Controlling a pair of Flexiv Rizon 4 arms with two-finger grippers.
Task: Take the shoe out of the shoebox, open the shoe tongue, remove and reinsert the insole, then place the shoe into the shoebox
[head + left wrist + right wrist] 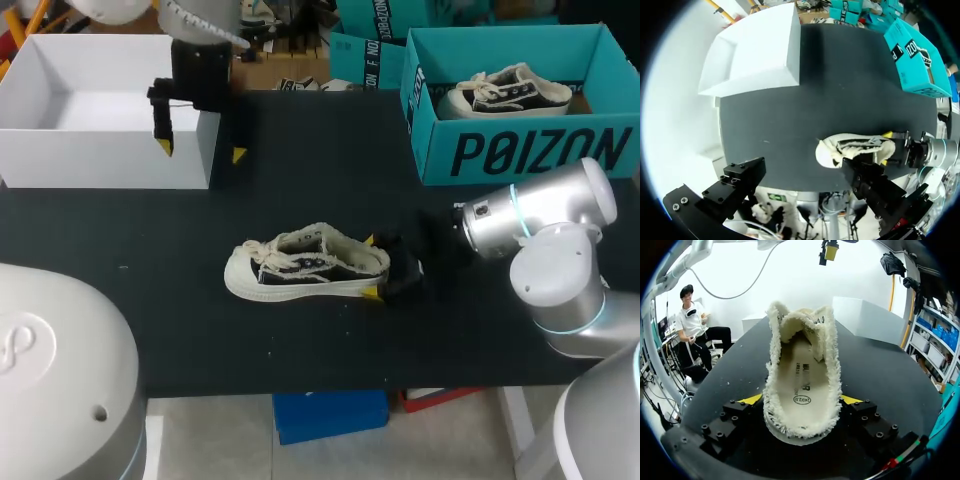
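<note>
A black low sneaker with cream frayed trim and laces [305, 268] lies on its sole in the middle of the black table [300, 180], toe pointing left. My right gripper [371, 266] is shut on its heel, one yellow tip on each side. From the right wrist I look into the shoe [802, 340]: the cream insole [801, 377] lies flat inside, and the heel sits between the fingers of the right gripper [801, 402]. My left gripper [200, 150] hangs open and empty at the right end of the white box [100, 160]. In the left wrist view the sneaker [852, 149] lies ahead of the wide-open left gripper [805, 175].
The open white box [760, 50] stands at the back left. A teal shoebox [520, 155] at the back right holds a second sneaker [510, 92]; the same teal box [915, 55] shows in the left wrist view. More teal boxes sit behind the table.
</note>
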